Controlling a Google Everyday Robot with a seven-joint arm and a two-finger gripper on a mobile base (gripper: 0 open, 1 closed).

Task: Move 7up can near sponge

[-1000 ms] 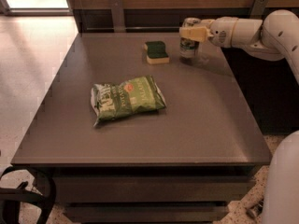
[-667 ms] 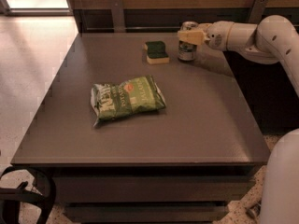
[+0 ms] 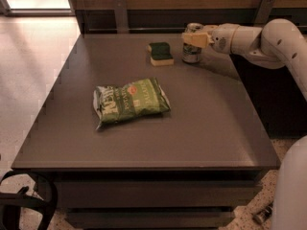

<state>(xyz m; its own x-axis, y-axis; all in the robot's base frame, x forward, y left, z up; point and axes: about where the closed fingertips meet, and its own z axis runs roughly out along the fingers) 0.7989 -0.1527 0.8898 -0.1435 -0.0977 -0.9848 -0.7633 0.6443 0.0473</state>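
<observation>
The 7up can (image 3: pixel 191 54) stands upright at the far right of the table, a short gap to the right of the sponge (image 3: pixel 160 53). The sponge has a dark green top and a pale yellow base and lies flat. My gripper (image 3: pixel 194 39) reaches in from the right on the white arm (image 3: pixel 259 37). It is opening around the upper part of the can, and its pale fingers (image 3: pixel 196 39) cover the can's rim. The can's base rests on or just above the table.
A flat green crisp bag (image 3: pixel 130 101) lies near the middle of the dark table (image 3: pixel 201 128). A wooden wall with metal brackets runs behind the far edge. A black object (image 3: pixel 19 205) sits on the floor at bottom left.
The gripper and the can have shifted a little to the left, closer to the sponge. The sponge and the crisp bag have not moved.
</observation>
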